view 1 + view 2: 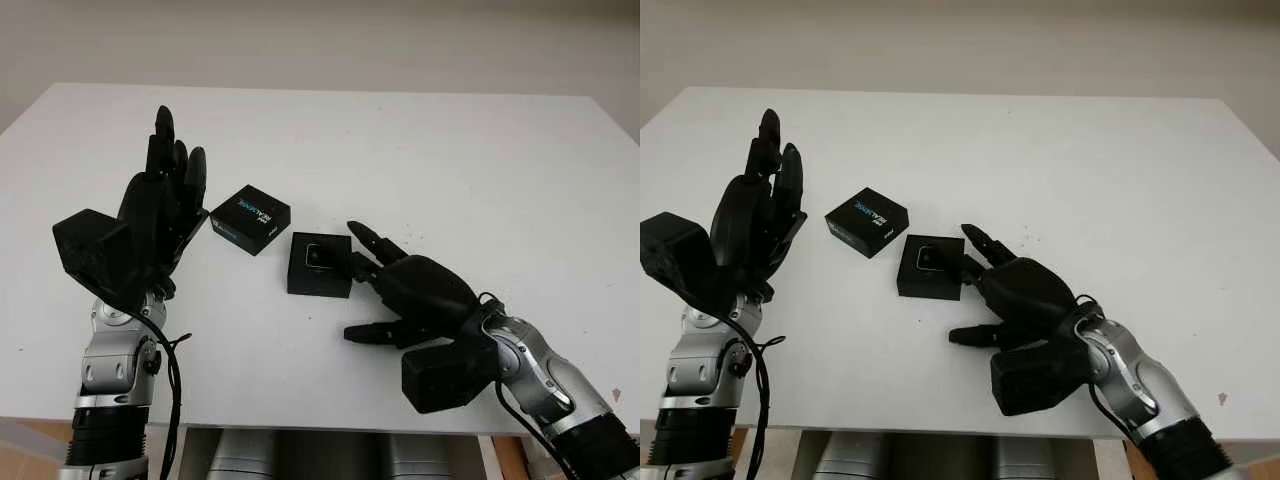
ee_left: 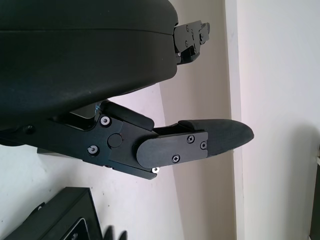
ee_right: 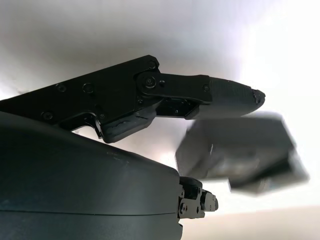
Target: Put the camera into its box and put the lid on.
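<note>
A white table (image 1: pixel 420 150) spans the scene, its near edge along the bottom of the head views.

The left hand (image 1: pixel 165 200) is raised above the left part of the table, palm turned toward the middle, holding nothing. It is open, its fingers (image 1: pixel 163 128) pointing up and away from the robot, none of them touching anything. It stands just left of the lid, with a gap of bare table between them. In the left wrist view one finger (image 2: pixel 200 142) reaches out straight over the tabletop, and a corner of the black lid (image 2: pixel 55 220) shows below the shell.

The right hand (image 1: pixel 415 290) sits low over the table at the lower right of the box. It grasps nothing. Two fingers (image 1: pixel 375 243) reach toward the box's right side and appear to meet or nearly meet its edge; actual contact cannot be made out. The thumb (image 1: pixel 370 333) points left, apart from the box. In the right wrist view a finger (image 3: pixel 230 95) extends just above the blurred box (image 3: pixel 240 155).

The lid (image 1: pixel 250 218), black with light lettering on top, lies flat near the table's middle, left of and slightly behind the box, close to it but not touching.

The box (image 1: pixel 320 265), black and square, lies open-topped, with the camera (image 1: pixel 321 254) seated inside it.
</note>
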`<action>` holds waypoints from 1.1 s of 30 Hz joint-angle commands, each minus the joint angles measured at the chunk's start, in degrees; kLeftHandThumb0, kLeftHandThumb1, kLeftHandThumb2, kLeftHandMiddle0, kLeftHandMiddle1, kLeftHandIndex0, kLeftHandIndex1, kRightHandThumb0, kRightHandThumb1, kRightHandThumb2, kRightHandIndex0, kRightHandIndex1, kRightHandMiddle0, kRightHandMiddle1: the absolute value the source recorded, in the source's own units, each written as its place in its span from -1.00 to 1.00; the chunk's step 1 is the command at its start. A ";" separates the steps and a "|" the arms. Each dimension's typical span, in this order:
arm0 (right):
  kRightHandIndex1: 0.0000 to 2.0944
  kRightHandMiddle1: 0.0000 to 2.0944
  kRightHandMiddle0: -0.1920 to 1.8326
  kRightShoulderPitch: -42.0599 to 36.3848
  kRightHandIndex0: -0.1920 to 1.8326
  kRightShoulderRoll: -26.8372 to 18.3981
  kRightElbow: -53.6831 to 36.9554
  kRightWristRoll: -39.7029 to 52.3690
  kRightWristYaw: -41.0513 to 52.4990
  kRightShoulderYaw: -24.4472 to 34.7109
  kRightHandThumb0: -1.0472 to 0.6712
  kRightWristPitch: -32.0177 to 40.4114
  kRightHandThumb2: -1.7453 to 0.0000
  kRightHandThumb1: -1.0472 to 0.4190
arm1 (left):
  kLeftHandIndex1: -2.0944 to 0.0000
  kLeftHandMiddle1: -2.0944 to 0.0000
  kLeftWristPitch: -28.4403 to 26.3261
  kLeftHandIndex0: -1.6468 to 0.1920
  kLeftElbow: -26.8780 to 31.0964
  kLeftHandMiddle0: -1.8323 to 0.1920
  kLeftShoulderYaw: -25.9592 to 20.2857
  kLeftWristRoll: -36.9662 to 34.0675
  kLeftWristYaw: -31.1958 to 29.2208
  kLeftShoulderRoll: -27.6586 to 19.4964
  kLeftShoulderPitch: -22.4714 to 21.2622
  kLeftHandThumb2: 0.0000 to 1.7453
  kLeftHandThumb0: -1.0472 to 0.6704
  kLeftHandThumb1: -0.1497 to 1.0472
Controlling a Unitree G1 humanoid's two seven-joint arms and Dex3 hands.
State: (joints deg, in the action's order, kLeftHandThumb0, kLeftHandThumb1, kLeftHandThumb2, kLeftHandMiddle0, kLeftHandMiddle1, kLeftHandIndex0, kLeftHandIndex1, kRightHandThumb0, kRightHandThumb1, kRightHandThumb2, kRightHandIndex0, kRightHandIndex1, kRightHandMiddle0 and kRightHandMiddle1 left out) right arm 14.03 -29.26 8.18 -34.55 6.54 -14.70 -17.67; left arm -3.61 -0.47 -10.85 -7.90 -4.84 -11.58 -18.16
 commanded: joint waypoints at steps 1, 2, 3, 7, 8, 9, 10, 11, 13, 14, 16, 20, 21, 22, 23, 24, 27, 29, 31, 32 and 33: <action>-0.94 -0.99 -0.89 1.21 -0.95 2.00 -0.82 3.61 -0.73 2.19 -0.73 0.01 0.39 -1.00 | 0.95 0.94 1.51 0.91 -0.50 0.91 -0.64 0.86 1.34 0.24 -1.60 -0.52 -0.60 1.00; -0.93 -0.98 -0.89 1.59 -0.94 3.08 -1.05 6.34 -0.58 3.29 -0.72 0.12 0.41 -1.00 | 0.94 0.92 2.14 0.88 -0.88 0.87 -0.42 1.76 2.06 -0.02 -1.81 -0.55 -0.59 1.00; -0.93 -0.98 -0.89 1.94 -0.94 4.25 -1.38 9.24 -0.31 4.43 -0.70 0.48 0.44 -1.00 | 0.92 0.90 3.23 0.83 -1.50 0.81 0.17 4.15 3.40 -0.67 -1.99 -0.59 -0.57 1.00; -0.95 -0.97 -0.89 3.70 -0.95 7.19 -4.33 18.23 2.21 8.37 -0.67 5.22 0.45 -1.00 | 0.81 0.84 3.79 0.61 -3.18 0.56 2.60 12.73 6.06 -3.69 -2.67 -0.74 -0.54 1.00; -0.95 -0.97 -0.90 4.20 -0.95 7.67 -5.04 20.18 2.78 9.32 -0.67 6.42 0.44 -1.00 | 0.80 0.85 2.89 0.60 -3.03 0.55 3.27 14.10 5.64 -4.54 -2.70 -0.79 -0.53 1.00; -0.95 -0.97 -0.89 4.74 -0.96 7.84 -5.78 21.24 3.14 10.09 -0.67 7.69 0.44 -1.00 | 0.80 0.86 1.87 0.61 -2.81 0.56 4.22 15.99 5.07 -5.74 -2.66 -0.83 -0.53 1.00; -0.95 -0.97 -0.90 5.30 -0.96 7.93 -6.61 22.01 3.51 10.77 -0.67 9.38 0.42 -1.00 | 0.82 0.88 1.04 0.64 -2.60 0.59 5.31 18.14 4.55 -7.02 -2.57 -0.86 -0.55 0.99; -0.95 -0.97 -0.91 5.93 -0.96 7.83 -7.02 22.65 3.78 11.41 -0.67 10.35 0.40 -1.00 | 0.83 0.89 0.37 0.66 -2.48 0.61 6.63 20.77 4.12 -8.44 -2.50 -0.88 -0.56 0.98; -0.95 -0.97 -0.91 7.39 -0.96 7.96 -7.51 24.15 4.05 12.84 -0.66 12.53 0.38 -1.00 | 0.87 0.93 -1.05 0.75 -2.34 0.67 9.72 26.67 3.31 -11.30 -2.52 -0.91 -0.59 0.98; -0.95 -0.97 -0.90 8.20 -0.96 7.95 -7.32 24.89 4.15 13.46 -0.66 13.15 0.38 -1.00 | 0.88 0.94 -2.47 0.77 -2.20 0.69 11.37 29.79 2.76 -12.52 -2.66 -0.91 -0.60 0.98; -0.95 -0.97 -0.91 9.68 -0.96 7.63 -6.58 25.86 4.36 14.51 -0.67 14.08 0.34 -1.00 | 0.92 0.96 -5.06 0.83 -2.14 0.74 14.25 35.06 1.75 -14.17 -3.06 -0.92 -0.64 0.98; -0.94 -0.96 -0.89 11.03 -0.94 8.46 -6.38 28.89 4.31 16.83 -0.65 16.28 0.33 -1.00 | 0.94 0.98 -9.10 0.86 -2.08 0.83 17.64 40.49 -0.41 -14.91 -3.46 -0.95 -0.67 0.92; -0.95 -0.96 -0.90 11.43 -0.95 9.13 -6.62 31.00 4.60 17.83 -0.66 17.89 0.33 -1.00 | 0.94 0.98 -9.78 0.86 -2.44 0.84 18.35 41.25 -0.94 -14.90 -3.53 -0.95 -0.68 0.90; -0.96 -0.96 -0.91 11.70 -0.97 9.58 -6.84 32.53 4.81 18.47 -0.67 19.12 0.35 -1.00 | 0.94 0.98 -10.22 0.86 -2.67 0.86 18.77 41.70 -1.32 -14.90 -3.58 -0.95 -0.68 0.89; -0.96 -0.97 -0.91 11.99 -0.98 10.16 -6.87 34.26 4.81 19.35 -0.66 19.68 0.36 -1.00 | 0.95 0.98 -10.70 0.87 -3.10 0.88 19.36 42.19 -1.88 -14.89 -3.72 -0.95 -0.69 0.88; -0.96 -0.97 -0.92 12.16 -0.98 10.49 -6.90 35.34 4.75 19.87 -0.65 19.92 0.36 -1.00 | 0.95 0.99 -10.99 0.88 -3.36 0.90 19.71 42.49 -2.25 -14.88 -3.82 -0.95 -0.71 0.89; -0.96 -0.98 -0.94 12.46 -0.99 10.67 -6.73 36.85 4.49 20.87 -0.60 20.25 0.34 -1.00 | 0.96 0.99 -11.02 0.89 -4.42 0.96 20.75 43.49 -1.83 -14.50 -3.88 -0.95 -0.72 0.88; -0.96 -0.98 -0.93 12.51 -0.98 10.63 -6.52 37.03 4.09 21.26 -0.59 20.53 0.33 -1.00 | 0.96 1.00 -11.22 0.92 -5.45 0.99 22.13 45.30 -0.94 -14.25 -4.02 -0.94 -0.73 0.87; -0.96 -0.97 -0.93 12.30 -0.98 11.02 -6.49 37.46 3.86 21.41 -0.60 20.87 0.35 -1.00 | 0.96 1.00 -11.29 0.94 -6.76 1.00 23.42 47.13 0.48 -13.75 -4.23 -0.94 -0.71 0.87; -0.96 -0.98 -0.93 12.01 -0.98 11.25 -6.62 37.62 3.93 21.32 -0.60 20.83 0.35 -1.00 | 0.97 1.00 -11.45 0.95 -7.58 1.00 24.11 48.08 1.42 -13.27 -4.36 -0.94 -0.71 0.88; -0.95 -0.98 -0.94 11.78 -0.98 11.41 -6.75 37.66 3.98 21.24 -0.59 20.76 0.34 -1.00 | 0.97 1.00 -11.52 0.96 -8.15 1.00 24.53 48.67 2.10 -12.94 -4.43 -0.93 -0.72 0.90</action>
State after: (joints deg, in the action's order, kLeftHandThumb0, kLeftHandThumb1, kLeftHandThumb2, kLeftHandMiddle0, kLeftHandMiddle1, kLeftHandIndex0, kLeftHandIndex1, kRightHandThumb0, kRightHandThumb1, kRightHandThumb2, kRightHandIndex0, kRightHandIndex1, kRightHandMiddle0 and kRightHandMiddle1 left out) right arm 25.35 -18.29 1.77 2.64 10.62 6.43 2.94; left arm -15.00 -7.98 12.85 40.04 -3.64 -25.05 -20.81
